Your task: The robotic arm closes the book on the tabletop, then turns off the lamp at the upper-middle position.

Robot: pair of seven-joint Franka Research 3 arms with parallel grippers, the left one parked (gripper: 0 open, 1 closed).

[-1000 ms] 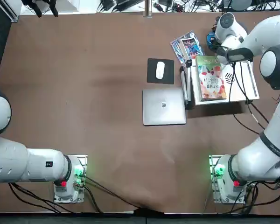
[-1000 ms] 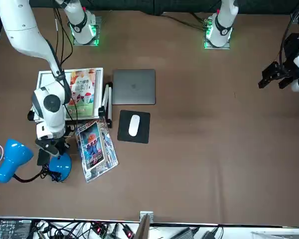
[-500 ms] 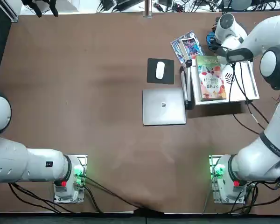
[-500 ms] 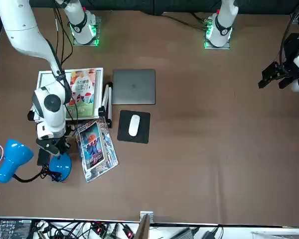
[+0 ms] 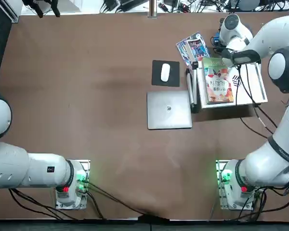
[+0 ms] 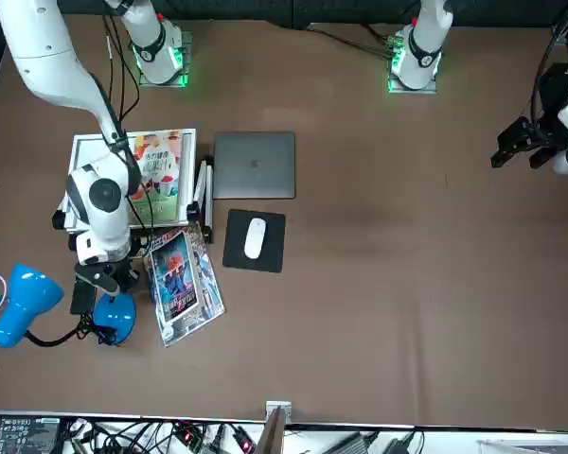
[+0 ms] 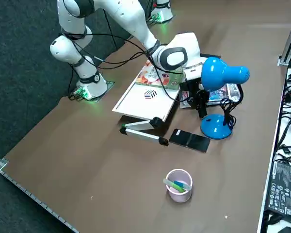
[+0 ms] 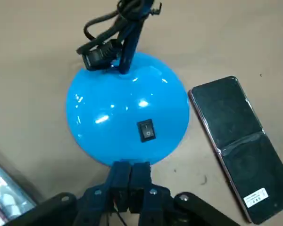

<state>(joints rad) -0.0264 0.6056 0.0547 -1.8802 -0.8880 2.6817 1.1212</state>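
Brown tabletop [image 5: 111, 96], matte, w/ cables [image 5: 115, 198] along its near edge. Lamp [image 7: 215, 126] is twd the tabletop's far-right corner: blue base w/ a rocker switch [image 8: 146, 130], black bendy stem, blue head tipped over. R gripper [image 8: 131, 165] is down at the base's rim, fingers narrow, tips together, nothing btwn them; can't tell if they touch the base. R arm [image 7: 131, 19] reaches over the white stand [image 7: 146, 100]. Book [image 5: 218, 84] lies shut on that stand, cover up. Phone [image 8: 245, 148] flat just beside the base; cup [image 7: 179, 185] w/ markers [image 7: 176, 186] a bit farther off, twd the R edge. Mags [image 6: 184, 284] on the base's other side. Laptop [image 5: 169, 110] shut, L of the stand; mouse [image 5: 165, 72] on its pad [image 5: 156, 79] beyond it.
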